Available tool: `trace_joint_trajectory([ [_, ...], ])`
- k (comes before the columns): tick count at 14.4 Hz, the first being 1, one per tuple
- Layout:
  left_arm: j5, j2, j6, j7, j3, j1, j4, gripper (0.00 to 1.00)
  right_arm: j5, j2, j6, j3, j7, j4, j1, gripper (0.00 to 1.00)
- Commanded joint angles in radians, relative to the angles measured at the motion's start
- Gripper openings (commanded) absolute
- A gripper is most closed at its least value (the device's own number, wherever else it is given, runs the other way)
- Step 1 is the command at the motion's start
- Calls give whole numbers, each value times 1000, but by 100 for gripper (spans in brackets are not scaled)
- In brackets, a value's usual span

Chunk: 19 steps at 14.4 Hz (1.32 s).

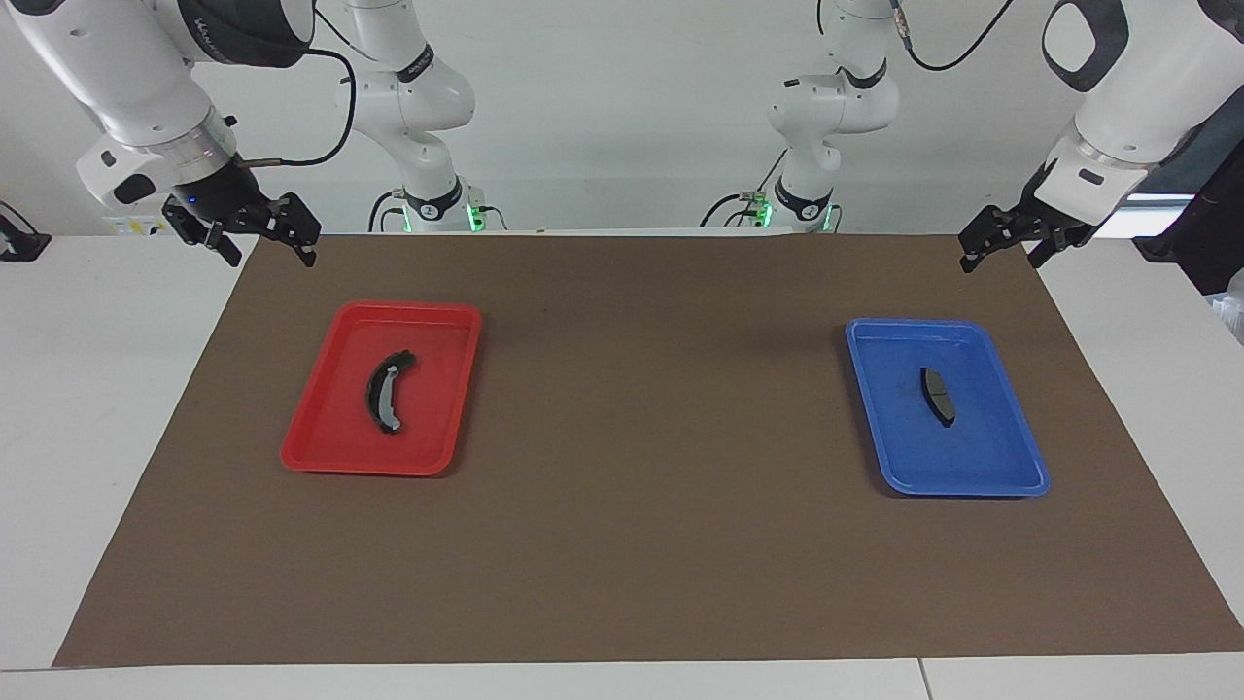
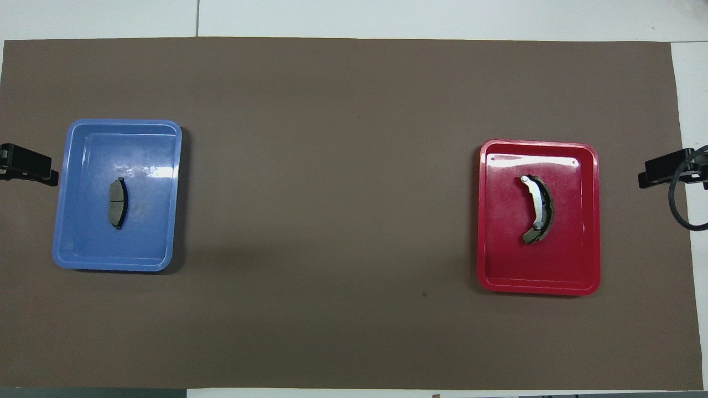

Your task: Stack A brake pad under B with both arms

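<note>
The A brake pad (image 1: 938,396), short and dark grey, lies in a blue tray (image 1: 1011,467) toward the left arm's end; it also shows in the overhead view (image 2: 117,203). B (image 1: 387,391), the long curved black piece with a light-grey face, lies in a red tray (image 1: 321,452) toward the right arm's end, also in the overhead view (image 2: 537,209). My left gripper (image 1: 999,261) hangs open and empty over the mat's corner, apart from the blue tray. My right gripper (image 1: 270,255) hangs open and empty over the mat's other corner, apart from the red tray.
A brown mat (image 1: 641,544) covers most of the white table (image 1: 87,408). The two trays (image 2: 66,249) (image 2: 592,282) stand far apart on it, with bare mat between them. The grippers' tips show at the overhead view's side edges (image 2: 33,168) (image 2: 658,172).
</note>
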Motion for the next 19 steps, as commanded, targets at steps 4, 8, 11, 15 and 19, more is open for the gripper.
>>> trace_joint_trajectory([
  [4, -2, -31, -18, -13, 4, -1, -32, 100, -10, -8, 3, 5, 2, -7, -2, 100],
  [8, -3, -51, 69, -2, 4, 1, -86, 98, -10, -15, 3, 5, 2, -16, -2, 100],
  [11, -3, -116, 298, 1, 5, 16, -274, 98, -10, -15, 3, 5, 2, -16, -2, 100],
  [15, -3, -100, 471, 88, 5, 46, -402, 97, -10, -18, 3, 5, 2, -24, -2, 100],
  [19, -2, -30, 607, 108, 5, 70, -489, 97, -10, -24, 3, 5, 4, -36, -2, 100],
])
